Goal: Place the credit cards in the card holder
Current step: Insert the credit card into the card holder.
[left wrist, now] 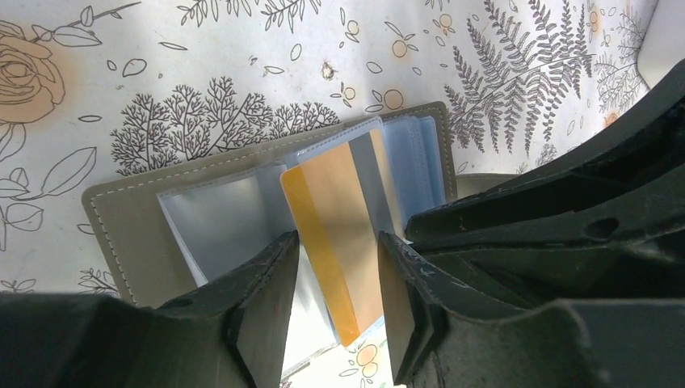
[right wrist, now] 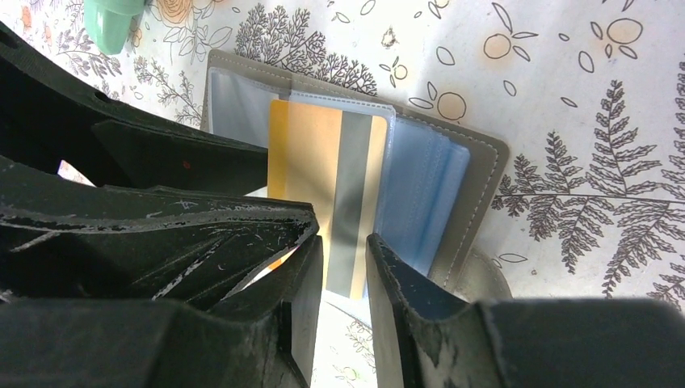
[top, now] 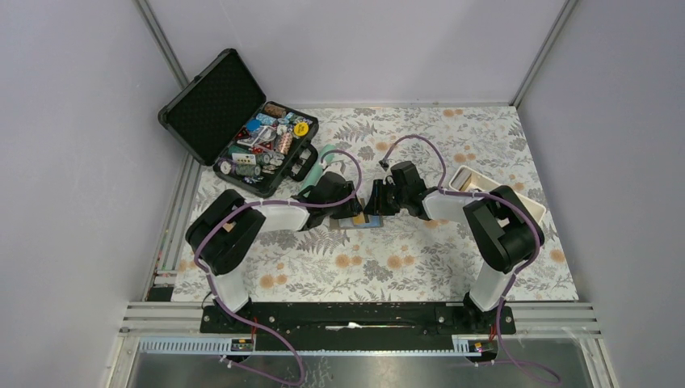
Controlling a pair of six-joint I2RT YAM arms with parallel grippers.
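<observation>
1. Table [top: 420,267], floral cloth.
2. Black hard case [top: 218,105], lid up, far L corner, full of odds and ends. Not in play.
3. L gripper [left wrist: 338,242] & R gripper [right wrist: 343,242], nose to nose at mid-table over item 5.
   - L: jaws part open, one finger each side of item 6, sleeve showing in the gap. No hold seen.
   - R: jaws narrower but apart, over the card's inner end. No pinch seen.
4. White tray [top: 476,179], R side, apart.
5. Card holder [right wrist: 485,162], open flat on cloth, clear sleeves fanned.
6. Orange-yellow card [left wrist: 331,194], dark stripe, inner end in a sleeve, outer end sticking out.
7. Mint-green tube [right wrist: 109,20], just beyond holder.

Status (est.): one card mid-insertion, needs pushing home. Bluish sleeves beside it, contents unclear. Other cards not made out.
</observation>
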